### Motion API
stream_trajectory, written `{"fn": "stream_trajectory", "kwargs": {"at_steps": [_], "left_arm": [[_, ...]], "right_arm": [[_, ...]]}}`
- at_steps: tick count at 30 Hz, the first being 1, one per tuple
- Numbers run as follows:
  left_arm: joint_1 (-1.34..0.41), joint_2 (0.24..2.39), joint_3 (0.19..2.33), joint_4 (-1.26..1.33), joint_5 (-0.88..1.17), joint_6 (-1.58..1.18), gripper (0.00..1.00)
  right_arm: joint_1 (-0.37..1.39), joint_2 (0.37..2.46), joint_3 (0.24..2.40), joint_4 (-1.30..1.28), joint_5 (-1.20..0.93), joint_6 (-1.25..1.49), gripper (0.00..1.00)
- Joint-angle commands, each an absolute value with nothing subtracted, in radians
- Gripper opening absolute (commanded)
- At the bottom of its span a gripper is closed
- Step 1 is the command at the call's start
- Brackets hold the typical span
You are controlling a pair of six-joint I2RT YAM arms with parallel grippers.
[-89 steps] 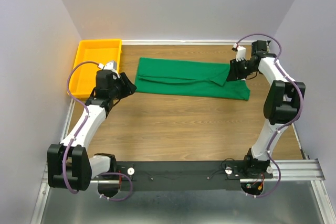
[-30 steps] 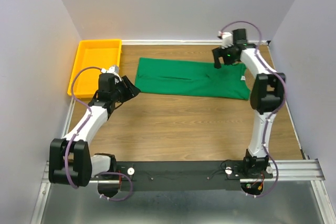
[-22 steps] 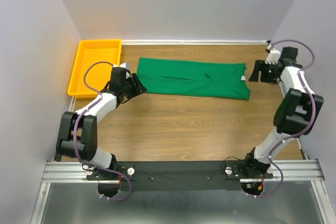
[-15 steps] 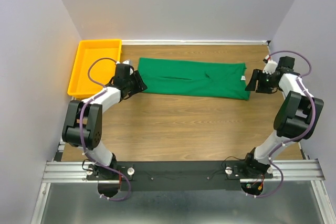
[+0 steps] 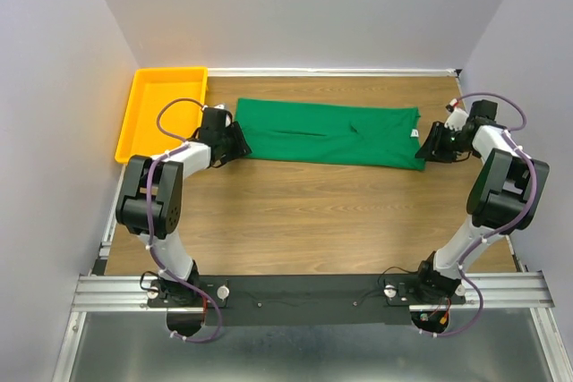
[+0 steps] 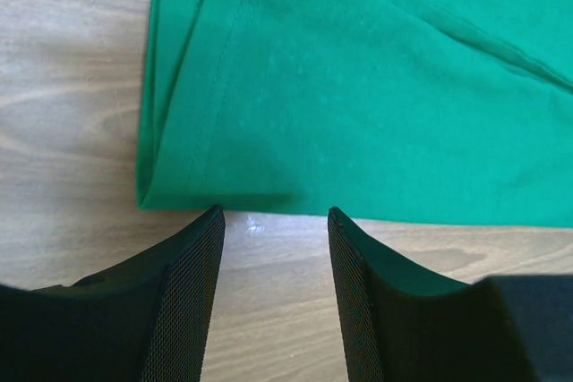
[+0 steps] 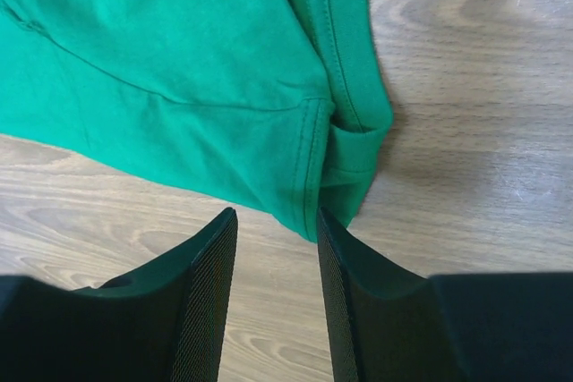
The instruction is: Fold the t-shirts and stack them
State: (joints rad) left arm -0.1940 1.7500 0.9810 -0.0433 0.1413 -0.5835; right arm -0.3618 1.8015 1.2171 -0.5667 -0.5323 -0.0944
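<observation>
The green t-shirt [image 5: 327, 134] lies flat on the wooden table as a long folded band, its small white neck label [image 5: 414, 132] at the right end. My left gripper [image 5: 236, 141] is open and empty at the band's left near corner; in the left wrist view [image 6: 276, 214] its tips stand just short of the shirt's hem [image 6: 295, 105]. My right gripper [image 5: 427, 150] is open and empty at the right near corner; in the right wrist view [image 7: 276, 214] its tips flank the corner of the shirt [image 7: 313, 185] without holding it.
An orange bin [image 5: 161, 111] stands at the back left of the table, just beyond my left arm. Grey walls close in the table on three sides. The black rail with the arm bases [image 5: 304, 292] runs along the near edge.
Both arms swung in to the shirt's ends. My left gripper moved right and down to the left corner. My right gripper left the shirt's top, swung right, then came down beside the right corner.
</observation>
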Motion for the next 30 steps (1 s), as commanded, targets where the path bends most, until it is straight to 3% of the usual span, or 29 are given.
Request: {"fn": "stream_trajectory", "kwargs": {"at_steps": [1, 11, 13, 17, 20, 28, 29, 30], "left_arm": [[-0.198, 1.779, 1.020, -0.041, 0.115, -0.572, 0.58], [-0.198, 1.841, 1.052, -0.074, 0.126, -0.569, 0.58], [-0.198, 1.842, 1.048, -0.075, 0.126, -0.569, 0.58], [-0.196, 1.848, 1.045, -0.083, 0.130, -0.568, 0.57], [-0.192, 1.856, 1.049, -0.095, 0.133, -0.568, 0.57], [-0.186, 1.870, 1.069, -0.126, 0.143, -0.558, 0.57], [-0.183, 1.871, 1.069, -0.127, 0.141, -0.558, 0.57], [-0.183, 1.868, 1.069, -0.127, 0.143, -0.558, 0.57]], "right_arm": [[-0.362, 1.844, 1.209, -0.565, -0.543, -0.095, 0.48], [-0.362, 1.868, 1.204, -0.566, -0.502, -0.127, 0.45], [-0.362, 1.870, 1.203, -0.565, -0.499, -0.133, 0.40], [-0.362, 1.876, 1.209, -0.566, -0.494, -0.146, 0.13], [-0.364, 1.859, 1.218, -0.565, -0.447, -0.161, 0.01], [-0.367, 1.827, 1.267, -0.563, -0.308, -0.229, 0.01], [-0.368, 1.828, 1.272, -0.564, -0.305, -0.241, 0.03], [-0.368, 1.824, 1.272, -0.566, -0.305, -0.247, 0.12]]}}
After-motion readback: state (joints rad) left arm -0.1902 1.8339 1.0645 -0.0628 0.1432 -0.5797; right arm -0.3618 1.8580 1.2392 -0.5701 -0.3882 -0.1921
